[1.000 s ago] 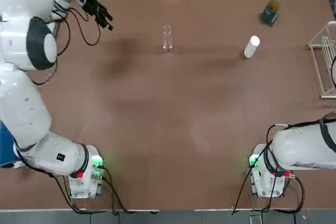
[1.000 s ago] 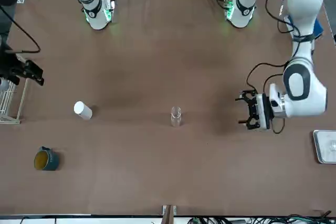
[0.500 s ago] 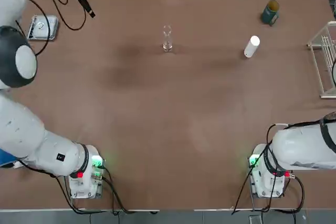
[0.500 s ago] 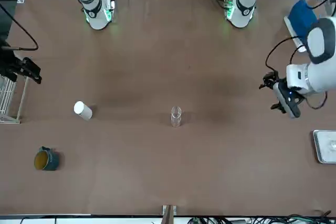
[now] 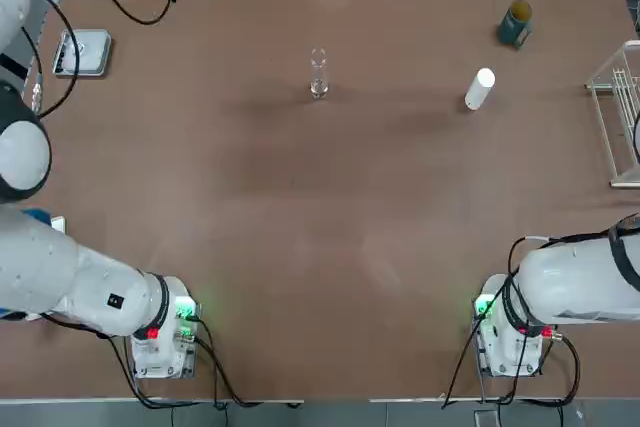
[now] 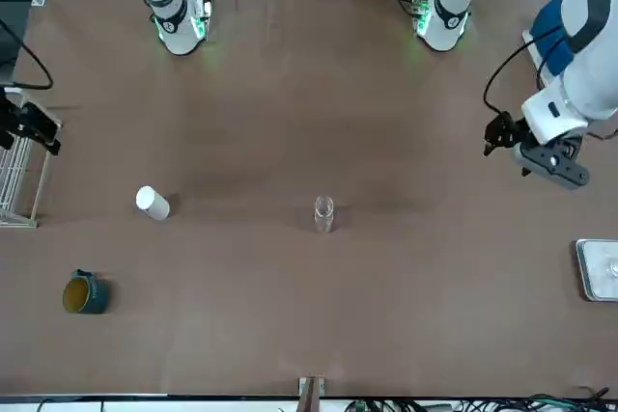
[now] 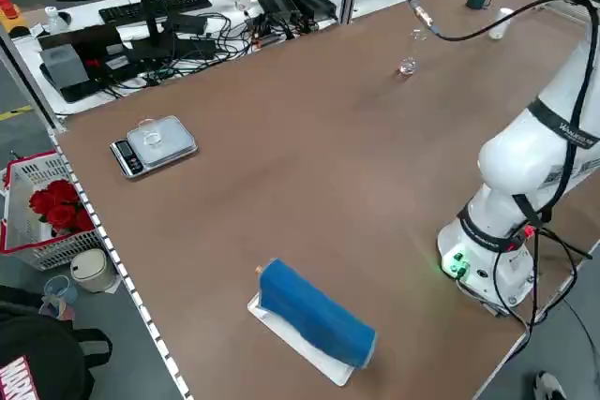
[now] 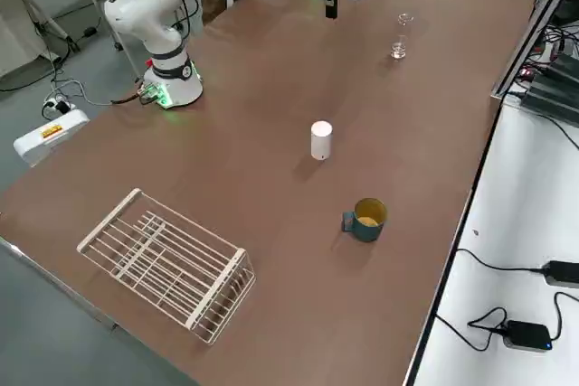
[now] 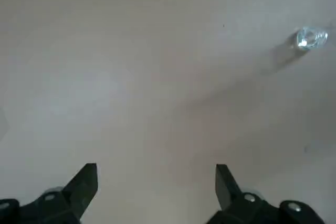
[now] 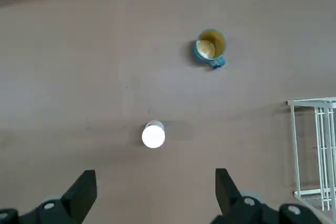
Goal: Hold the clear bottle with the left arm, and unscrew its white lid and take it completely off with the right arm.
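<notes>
Two task pieces stand apart overhead: clear bottle (image 5: 318,73) near the table's (image 5: 320,247) far edge, white lid (image 5: 480,88) toward its right edge. Wrist views show left gripper (image 9: 156,182) and right gripper (image 10: 155,184) spread, empty; the job looks finished.

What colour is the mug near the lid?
Teal mug, yellowish inside; clearest in the right side view, nearer than the white lid.

Open table (image 5: 330,247) is left all around the clear bottle (image 5: 318,74); the white lid (image 5: 480,89) (standing well apart) and teal mug (image 5: 516,24) crowd only the far right corner.
</notes>
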